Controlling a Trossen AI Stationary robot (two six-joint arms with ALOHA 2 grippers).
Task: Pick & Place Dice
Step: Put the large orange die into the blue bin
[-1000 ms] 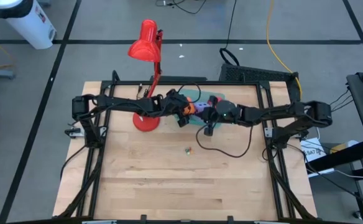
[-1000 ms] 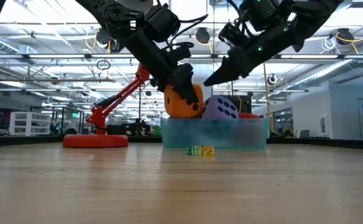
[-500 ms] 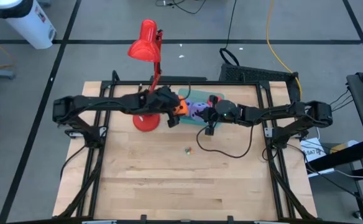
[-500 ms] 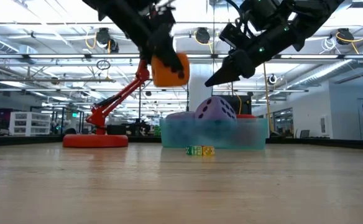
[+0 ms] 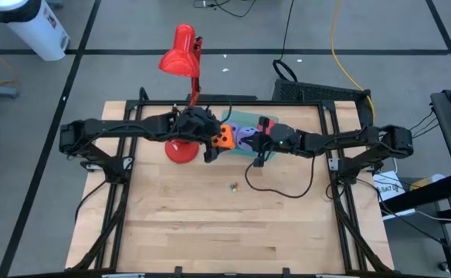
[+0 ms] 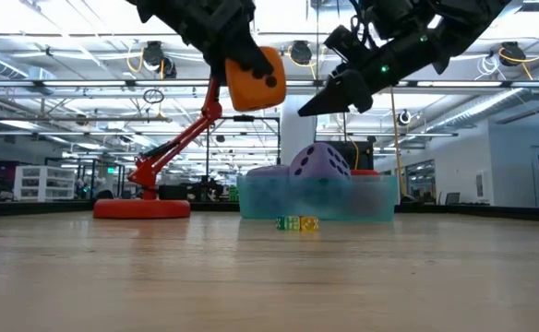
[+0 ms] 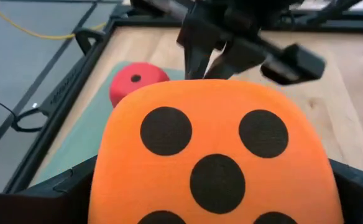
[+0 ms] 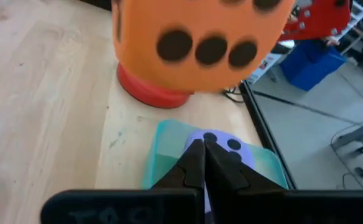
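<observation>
1. While the left gripper (image 5: 214, 143) hangs in the air over the far part of the bench (image 5: 210, 224), we see its fingers spread wide and clamped on the orange die (image 5: 224, 137), which sits well above the wood in the low view.
2. We see the right gripper (image 6: 308, 106) raised too, its fingers pressed together with nothing between them, its tip above the teal tray (image 6: 316, 198).
3. We find a purple-blue die (image 6: 317, 164) resting in that tray, poking above its rim, with the second purple-blue die (image 6: 262, 172) low beside it.
4. We make out the red die (image 7: 133, 81) in the left wrist view, lying on the tray beyond the orange one.
5. We place the tray near the middle of the bench's far edge, just beside the base of the red desk lamp (image 5: 181, 93).
6. We note a few small coloured blocks (image 6: 296, 222) on the bare wood in front of the tray, apart from it.
</observation>
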